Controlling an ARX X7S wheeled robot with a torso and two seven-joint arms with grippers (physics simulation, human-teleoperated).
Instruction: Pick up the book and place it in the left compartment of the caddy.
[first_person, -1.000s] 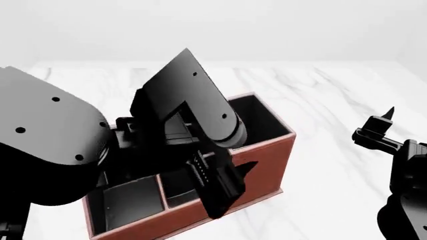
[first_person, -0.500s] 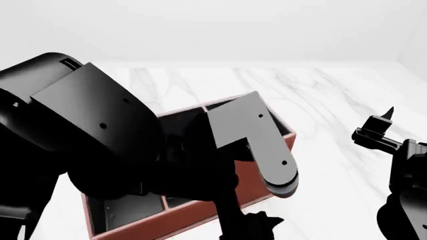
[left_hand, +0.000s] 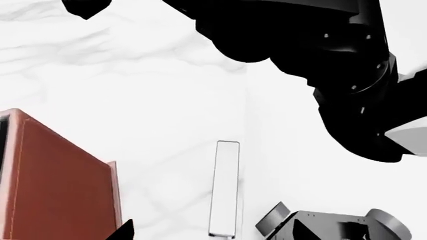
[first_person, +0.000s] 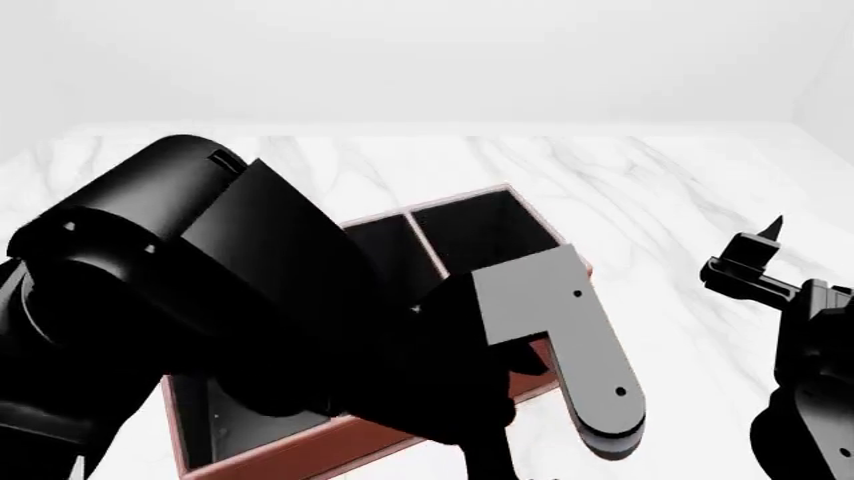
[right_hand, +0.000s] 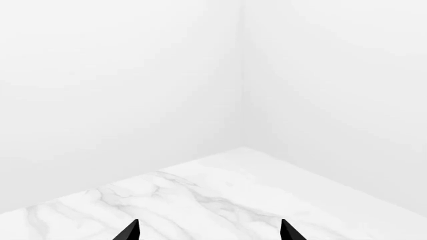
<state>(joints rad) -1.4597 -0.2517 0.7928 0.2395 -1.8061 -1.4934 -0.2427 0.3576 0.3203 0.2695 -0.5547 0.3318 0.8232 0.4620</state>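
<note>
The book is not visible in any view; probably the left arm (first_person: 267, 320) hides it inside the caddy (first_person: 481, 225). Left jaws (left_hand: 210, 230) open, empty, beside the caddy's wall. Right jaws (right_hand: 208, 231) open over bare surface (right_hand: 200, 195).

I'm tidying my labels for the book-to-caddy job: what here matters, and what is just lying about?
Job: caddy; its left compartment; left gripper, open; pale dark-edged slab, possibly the book edge-on.
Lying about: table; right gripper, open, idle.
</note>
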